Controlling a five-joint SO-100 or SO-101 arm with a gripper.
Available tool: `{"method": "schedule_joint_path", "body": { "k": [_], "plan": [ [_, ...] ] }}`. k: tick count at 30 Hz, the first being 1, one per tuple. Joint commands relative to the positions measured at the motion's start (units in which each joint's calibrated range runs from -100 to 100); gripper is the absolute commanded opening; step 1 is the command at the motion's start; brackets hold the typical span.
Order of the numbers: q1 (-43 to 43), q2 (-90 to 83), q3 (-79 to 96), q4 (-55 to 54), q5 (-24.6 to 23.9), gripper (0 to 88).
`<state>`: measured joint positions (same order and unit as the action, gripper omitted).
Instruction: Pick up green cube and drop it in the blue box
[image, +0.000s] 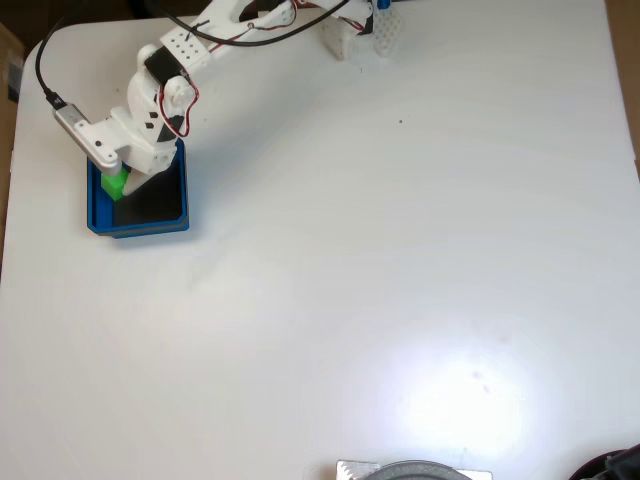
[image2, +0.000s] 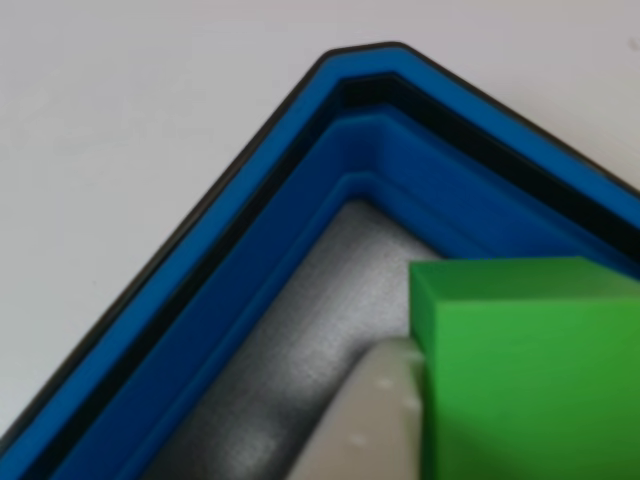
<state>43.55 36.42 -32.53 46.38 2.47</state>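
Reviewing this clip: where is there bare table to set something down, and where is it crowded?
In the fixed view the white table lies bare across its middle and right, from the blue box to the right edge. The upper-left corner is crowded: the arm reaches over the box with the green cube at the gripper. Objects poke in at the bottom edge.

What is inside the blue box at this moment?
The green cube sits over the dark floor of the blue box, with the claw at it. The arm covers the box's upper part.
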Motion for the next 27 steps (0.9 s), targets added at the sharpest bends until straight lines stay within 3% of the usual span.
{"method": "schedule_joint_path", "body": {
  "k": [1,10,27],
  "plan": [
    [0.2,-1.2,-3.5,-1.0,-0.1,12.3],
    [0.1,-1.3,-3.4,-1.0,-0.2,24.2],
    [0.3,-4.2,-3.1,-1.0,0.0,24.5]
  ]
}}
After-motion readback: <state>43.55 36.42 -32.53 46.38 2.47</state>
